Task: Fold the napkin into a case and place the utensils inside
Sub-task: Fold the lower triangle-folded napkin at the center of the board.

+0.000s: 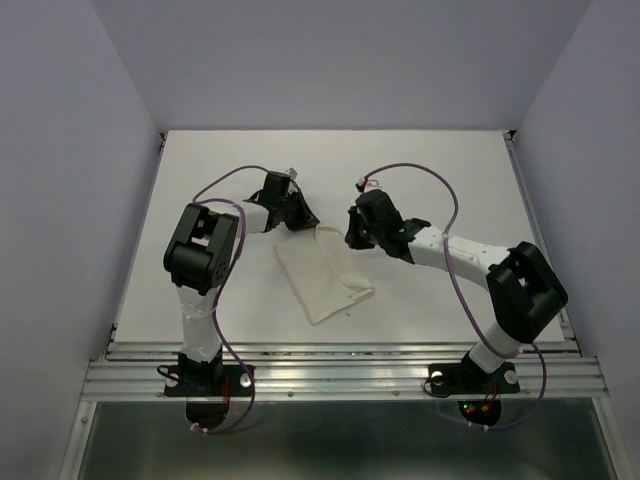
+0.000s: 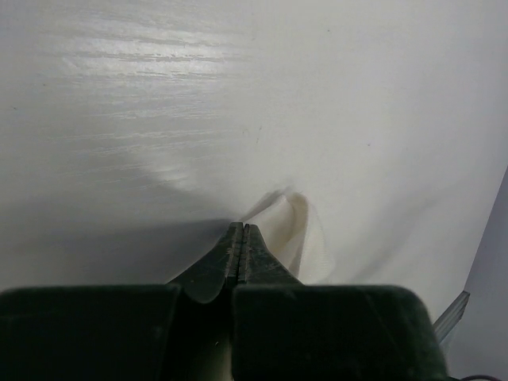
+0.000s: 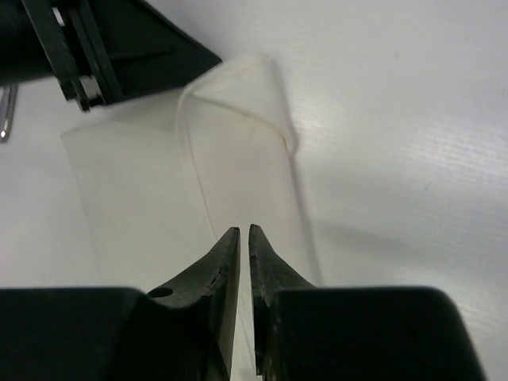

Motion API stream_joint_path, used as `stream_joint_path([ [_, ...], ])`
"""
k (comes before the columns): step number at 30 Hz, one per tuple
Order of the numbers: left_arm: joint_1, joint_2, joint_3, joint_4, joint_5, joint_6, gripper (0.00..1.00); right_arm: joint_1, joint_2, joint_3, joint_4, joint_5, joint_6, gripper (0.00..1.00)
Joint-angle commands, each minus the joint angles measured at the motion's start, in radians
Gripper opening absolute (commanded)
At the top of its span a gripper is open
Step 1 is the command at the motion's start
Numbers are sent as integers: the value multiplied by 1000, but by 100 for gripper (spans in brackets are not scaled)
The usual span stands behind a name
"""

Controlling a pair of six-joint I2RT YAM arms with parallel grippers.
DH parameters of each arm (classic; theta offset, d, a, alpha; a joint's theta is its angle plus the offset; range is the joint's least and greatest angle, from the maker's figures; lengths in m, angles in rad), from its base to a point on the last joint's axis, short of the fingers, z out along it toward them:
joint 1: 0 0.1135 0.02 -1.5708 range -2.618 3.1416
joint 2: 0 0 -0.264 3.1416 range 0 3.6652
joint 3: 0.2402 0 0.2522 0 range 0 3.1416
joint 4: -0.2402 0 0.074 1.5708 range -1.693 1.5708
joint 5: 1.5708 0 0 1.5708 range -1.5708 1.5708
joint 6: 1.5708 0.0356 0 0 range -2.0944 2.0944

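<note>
The white napkin [image 1: 322, 275] lies with only its right side folded over, slanting across the middle of the table. Its far end curls up [image 3: 238, 95] where my left gripper [image 1: 310, 222] pinches it. In the left wrist view the jaws are pressed together at the tips [image 2: 244, 228], with the napkin's raised fold [image 2: 305, 238] right beside them. My right gripper [image 1: 350, 240] hovers over the napkin's far right edge. Its jaws [image 3: 244, 230] stand a narrow slit apart with nothing between them. A thin silvery piece [image 3: 6, 111] shows at the left edge; I cannot tell if it is one of the utensils.
The white table [image 1: 450, 170] is walled by pale panels at the back and sides. A metal rail [image 1: 340, 375] runs along the near edge where both arm bases are bolted. My left gripper's black body [image 3: 119, 40] sits close ahead of the right gripper.
</note>
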Motion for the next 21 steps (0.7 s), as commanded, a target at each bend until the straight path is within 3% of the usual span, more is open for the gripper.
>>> stream_joint_path([
  [1, 0, 12, 44, -37, -11, 42, 0, 27, -83, -134, -7, -42, 33, 15],
  [10, 0, 19, 73, -53, -11, 50, 0, 128, -132, -330, 11, -67, 139, 14],
  [21, 7, -20, 214, -192, -96, 117, 0, 150, -47, -346, -6, -18, 228, 13],
])
